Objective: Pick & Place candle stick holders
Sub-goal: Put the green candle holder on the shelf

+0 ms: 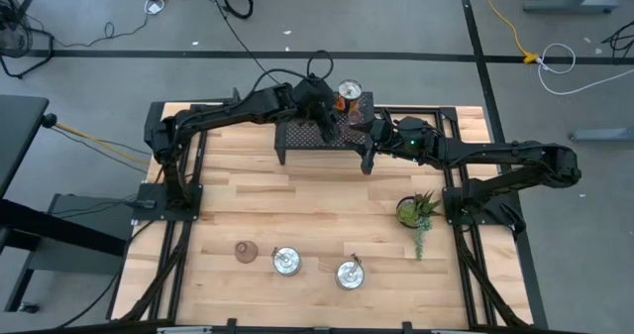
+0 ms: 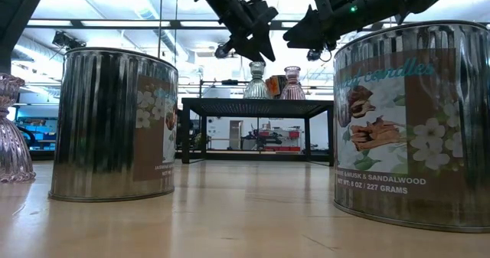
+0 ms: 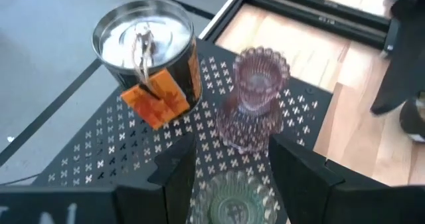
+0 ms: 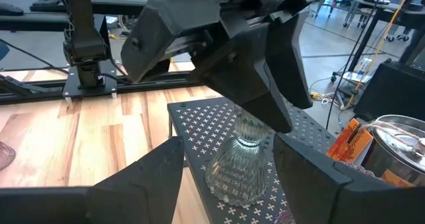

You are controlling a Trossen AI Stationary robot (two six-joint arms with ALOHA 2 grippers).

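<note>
Pale green, bell-shaped translucent glass holder (image 3: 234,199) sits upright between my left gripper's (image 3: 229,167) parted fingers, low centre; grip uncertain.

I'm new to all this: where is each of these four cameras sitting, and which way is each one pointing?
High view: overhead, looking straight down; both arms meet over the black rack.
Low view: at tabletop height, looking level past two tins to the rack; arms enter from above.
Left wrist view: on the left arm, looking down at the pink holder and green holder; its own fingers show.
Right wrist view: on the right arm, facing the left tool over the green holder.
Both wrist views share the green holder.
</note>
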